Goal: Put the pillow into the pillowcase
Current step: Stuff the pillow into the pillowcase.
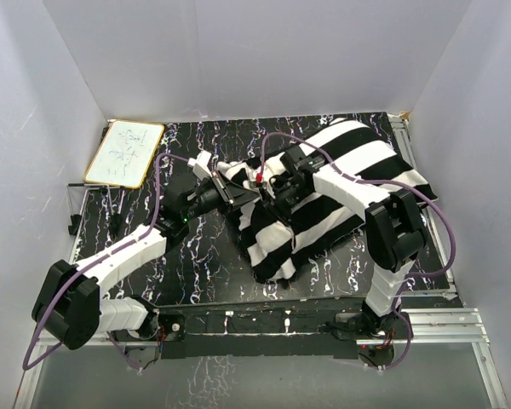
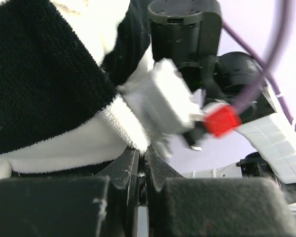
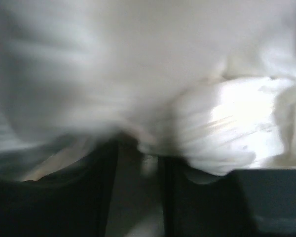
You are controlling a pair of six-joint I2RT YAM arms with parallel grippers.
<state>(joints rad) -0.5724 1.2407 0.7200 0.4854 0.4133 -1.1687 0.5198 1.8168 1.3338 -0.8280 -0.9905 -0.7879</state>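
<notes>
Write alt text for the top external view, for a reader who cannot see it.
A bulging black-and-white striped pillowcase lies on a dark marbled table, and the robot's left hand and right hand meet at the bunched fabric of its left end. A small whiteboard sits at the table's far left corner.

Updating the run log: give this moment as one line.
left claw: shut on pillowcase edge | right claw: at same end, view blurred, grip unclear | pillowcase: bulging on table
</notes>
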